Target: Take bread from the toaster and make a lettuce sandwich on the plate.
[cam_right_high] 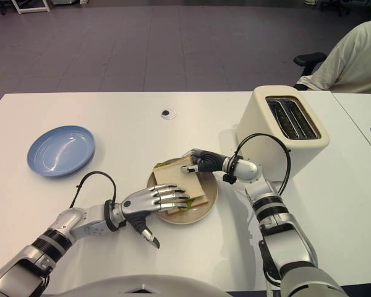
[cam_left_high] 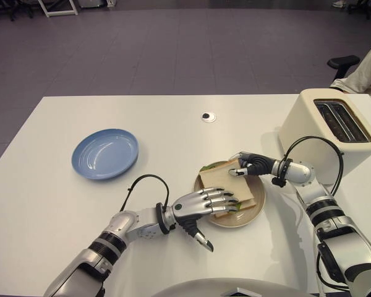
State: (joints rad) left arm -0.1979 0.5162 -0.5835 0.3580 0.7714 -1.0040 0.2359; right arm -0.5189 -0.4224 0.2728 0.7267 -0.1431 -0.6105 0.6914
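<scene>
step: seat top slice [cam_left_high: 227,183] | my right robot hand [cam_left_high: 250,165] pinches its corner; left robot hand [cam_left_high: 204,203] wide, flat on its edge | I'd square it over lettuce [cam_left_high: 208,167]; release gently

sandwich [cam_left_high: 220,180] on plate [cam_left_high: 251,216], toaster [cam_left_high: 304,124] behind to its right; dish [cam_left_high: 105,153] well apart, left

No legible text or labels

The top bread slice [cam_right_high: 176,178] is gripped at its far corner by the curled fingers [cam_right_high: 196,162] of the right hand [cam_right_high: 205,163]. The outstretched fingers [cam_right_high: 169,195] of the left hand [cam_right_high: 147,202] are laid flat on its near edge. Lettuce [cam_right_high: 187,203] is seen just beyond those fingertips, on the tan plate [cam_right_high: 208,199].
</scene>
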